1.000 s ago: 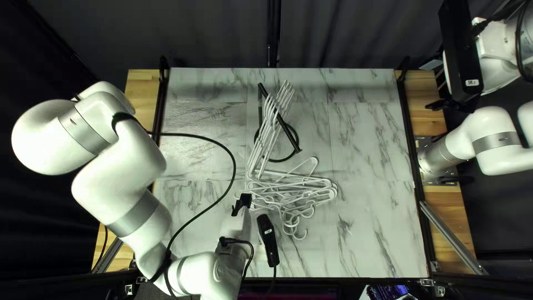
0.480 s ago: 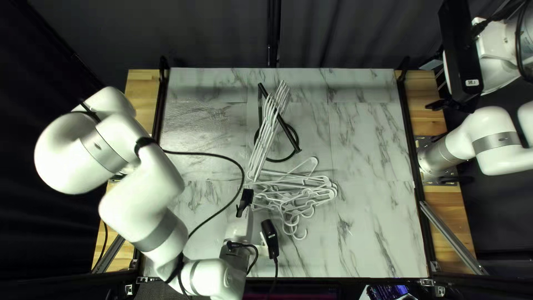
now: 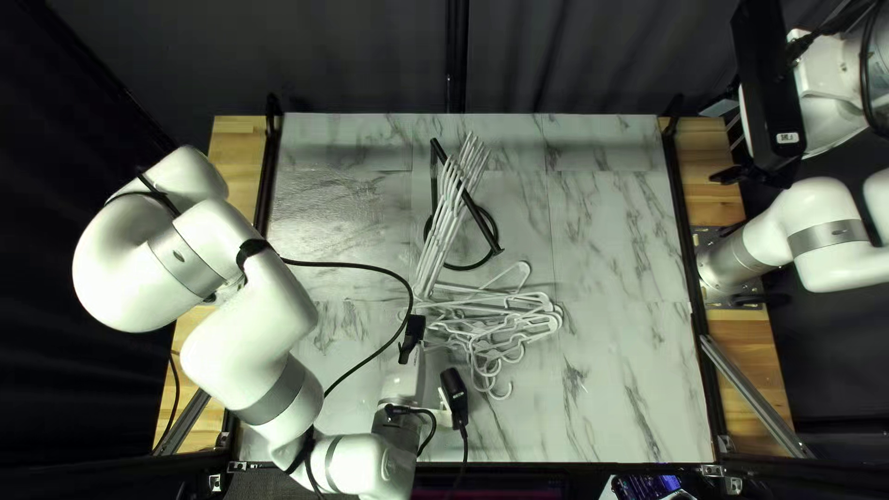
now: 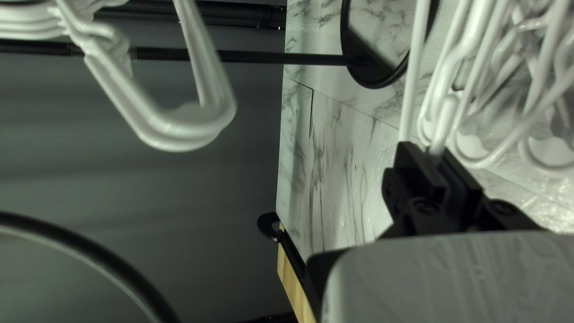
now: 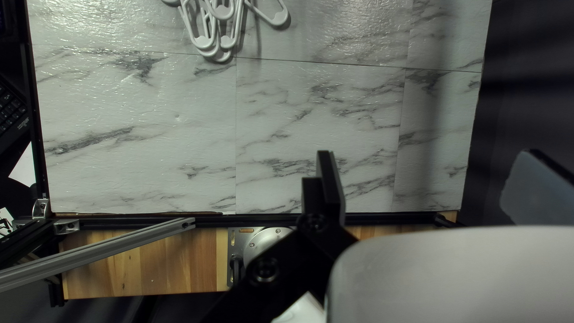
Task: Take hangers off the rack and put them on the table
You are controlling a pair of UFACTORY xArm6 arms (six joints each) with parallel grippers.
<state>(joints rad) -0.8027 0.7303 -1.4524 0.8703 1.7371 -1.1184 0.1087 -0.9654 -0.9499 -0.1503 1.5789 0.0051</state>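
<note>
While my left gripper (image 4: 429,158) clamps one white hanger (image 4: 436,134) at the pile (image 3: 494,319) near the centre of the table (image 3: 611,361), beside the rack (image 3: 481,223), my right gripper (image 5: 428,163) hangs wide open above the right edge.

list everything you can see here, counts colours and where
hangers on rack: several, count unclear, white, hooked on the rack's slanted bar
hangers on table: tangled pile, count unclear, white, just nearer than the rack
held hanger: one, white, at the pile's left end
rack: one, black, mid-table
table: one, marble top, wood edges
curtain: dark, behind the far edge
cable: one, black, over the table's left part
left end effector: black, shut on the held hanger
right end effector: black, open, raised over the table's right edge
</note>
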